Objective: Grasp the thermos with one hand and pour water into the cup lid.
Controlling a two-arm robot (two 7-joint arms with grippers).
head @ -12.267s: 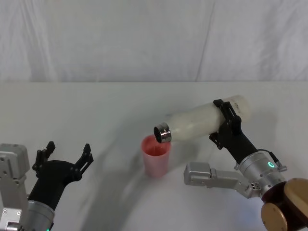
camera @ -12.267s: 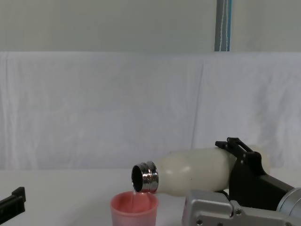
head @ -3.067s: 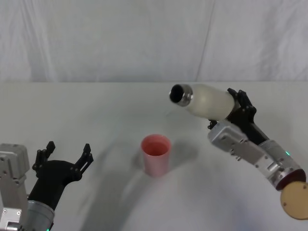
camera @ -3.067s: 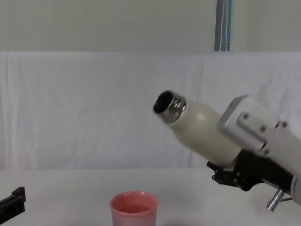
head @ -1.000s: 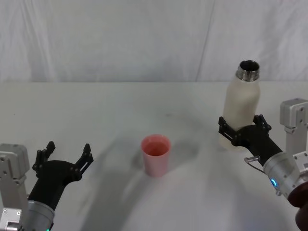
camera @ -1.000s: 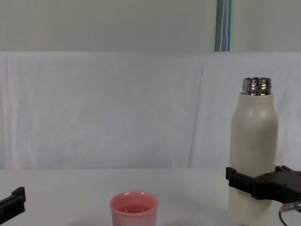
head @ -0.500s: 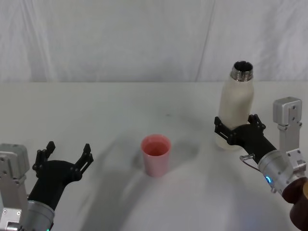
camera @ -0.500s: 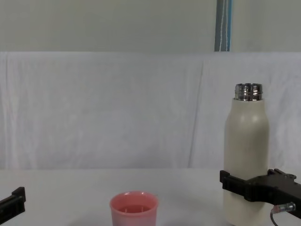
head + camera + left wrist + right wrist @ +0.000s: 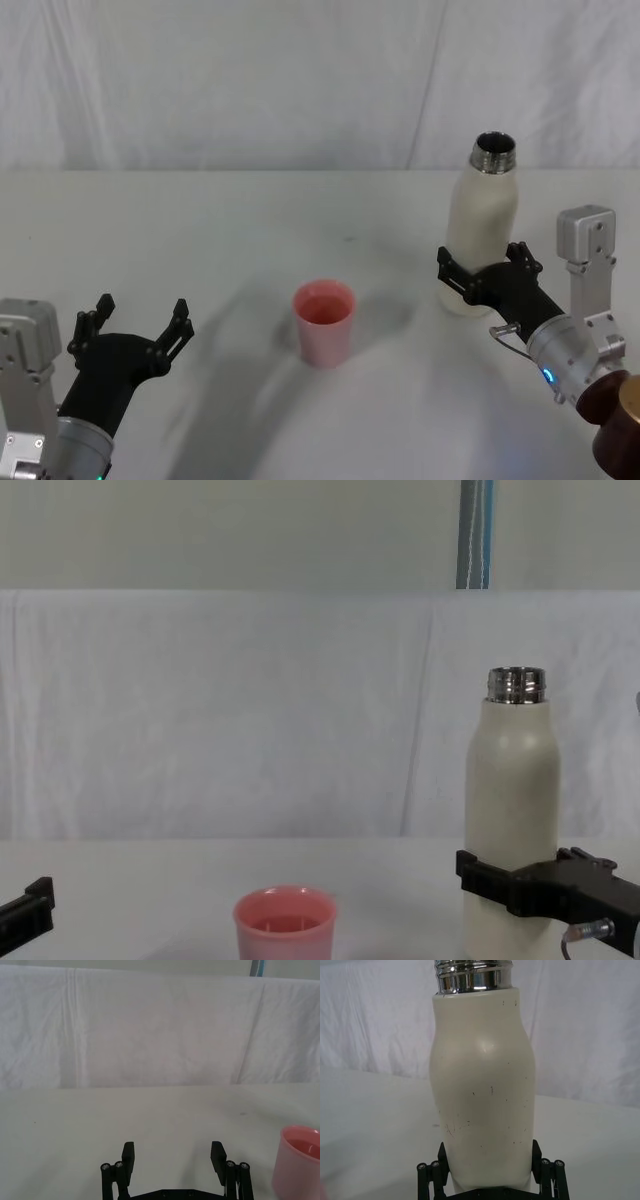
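Observation:
The cream-white thermos (image 9: 481, 222) stands upright on the right side of the table, its open steel neck (image 9: 517, 684) at the top. My right gripper (image 9: 487, 272) is shut on the thermos's lower body, with one black finger on each side of it (image 9: 433, 1176). The base of the thermos (image 9: 482, 1085) shows below the gripper (image 9: 490, 1172). The pink cup lid (image 9: 323, 320) stands upright at the table's middle, left of the thermos and apart from it, with liquid inside (image 9: 285, 925). My left gripper (image 9: 135, 330) hovers open near the front left, with nothing between its fingers (image 9: 172, 1155).
A white cloth covers the table (image 9: 250, 220) and hangs as a backdrop behind it. A blue-edged vertical strip (image 9: 476, 535) shows on the wall above the cloth. The pink cup lid (image 9: 300, 1160) lies to the right of my left gripper.
My right gripper has carried the upright thermos leftward and a little lower, closer to the cup lid. The left gripper and the cup lid have not moved.

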